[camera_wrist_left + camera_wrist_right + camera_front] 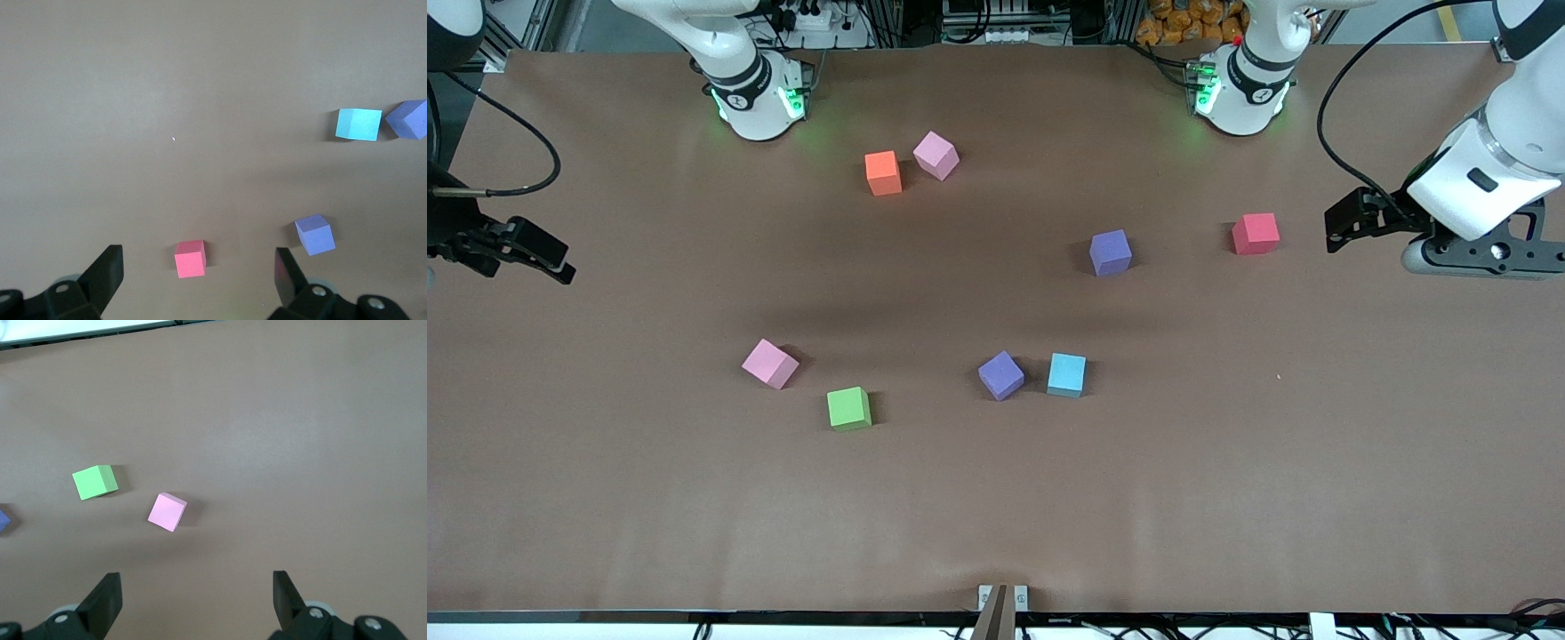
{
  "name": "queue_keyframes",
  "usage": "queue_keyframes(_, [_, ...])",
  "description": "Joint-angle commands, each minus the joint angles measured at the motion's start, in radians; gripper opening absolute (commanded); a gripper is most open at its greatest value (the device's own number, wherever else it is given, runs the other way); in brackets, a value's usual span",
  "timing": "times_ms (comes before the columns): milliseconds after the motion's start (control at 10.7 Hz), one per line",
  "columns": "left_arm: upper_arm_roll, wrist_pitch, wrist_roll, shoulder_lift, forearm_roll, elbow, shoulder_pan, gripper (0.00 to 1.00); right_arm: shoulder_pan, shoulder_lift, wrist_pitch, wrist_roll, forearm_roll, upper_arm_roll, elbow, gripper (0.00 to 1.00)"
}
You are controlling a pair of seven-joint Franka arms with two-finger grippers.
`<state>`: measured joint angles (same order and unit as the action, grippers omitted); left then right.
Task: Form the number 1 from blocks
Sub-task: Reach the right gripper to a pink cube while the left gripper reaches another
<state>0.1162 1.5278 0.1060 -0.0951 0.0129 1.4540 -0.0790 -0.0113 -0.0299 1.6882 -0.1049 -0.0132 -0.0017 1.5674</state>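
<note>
Black fingers of the left claw (197, 280) stand spread and empty over the table (1227, 462) at the left arm's end, with the red block (1256, 233) closest to it. My right claw (197, 600) also hangs released, holding nothing, over the right arm's end; it waits. Eight blocks lie scattered and unarranged: orange (883, 172) close beside a pink one (936, 156) near the bases, a purple one (1110, 252) mid-table, another pink (770, 364), green (848, 409), a second purple (1000, 375) and light blue (1066, 374) nearer the front camera. I judge the first pick should be red: descend square to its faces, centre it between the fingers, then clamp gently.
</note>
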Motion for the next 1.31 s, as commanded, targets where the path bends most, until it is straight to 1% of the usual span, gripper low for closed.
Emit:
queue_keyframes(0, [0.007, 0.006, 0.024, 0.002, 0.019, -0.001, -0.002, 1.0, 0.007, -0.012, -0.019, 0.014, 0.012, -0.007, -0.027, 1.0])
queue_keyframes(280, [0.007, 0.006, 0.058, -0.003, 0.012, -0.001, -0.015, 1.0, 0.007, -0.01, -0.019, 0.014, 0.012, -0.007, -0.026, 1.0])
queue_keyframes(560, [0.007, 0.006, 0.073, -0.053, 0.028, -0.007, -0.086, 1.0, 0.011, -0.016, -0.025, 0.008, -0.002, -0.007, -0.011, 1.0])
queue_keyframes(654, [0.007, 0.006, 0.084, -0.073, 0.054, -0.007, -0.117, 1.0, 0.022, -0.031, -0.021, -0.002, -0.008, -0.007, 0.011, 1.0])
queue_keyframes(840, [0.013, 0.006, 0.159, -0.098, 0.064, -0.001, -0.169, 1.0, 0.039, -0.067, 0.063, -0.016, -0.053, -0.007, 0.089, 1.0])
queue_keyframes(1027, [0.02, 0.006, 0.193, -0.126, 0.053, 0.003, -0.273, 1.0, 0.04, -0.14, 0.141, -0.161, -0.094, -0.007, 0.123, 1.0])
queue_keyframes(1214, [0.02, 0.018, 0.335, -0.179, 0.052, 0.002, -0.437, 1.0, 0.05, -0.215, 0.208, -0.316, -0.102, -0.007, 0.14, 1.0])
